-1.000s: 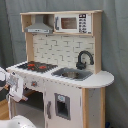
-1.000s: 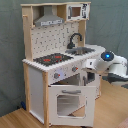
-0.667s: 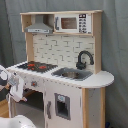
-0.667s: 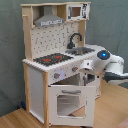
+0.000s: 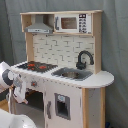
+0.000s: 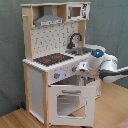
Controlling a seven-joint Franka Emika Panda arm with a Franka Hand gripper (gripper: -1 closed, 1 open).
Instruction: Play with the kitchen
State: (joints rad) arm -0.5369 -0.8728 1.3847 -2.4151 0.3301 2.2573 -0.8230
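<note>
The white robot arm (image 6: 102, 65) has pulled in closer to the front of the large white and light-wood toy play kitchen (image 6: 55, 75). In the second exterior view its white wrist with the blue light sat out past the counter's rounded end a second ago; it now overlaps the counter edge (just above the swung-open windowed oven door (image 6: 67, 102)). In the first exterior view the arm (image 5: 11, 82) is still at the first exterior view's left, lying against the frame's edge below the black hob with red rings (image 5: 36, 65).
</note>
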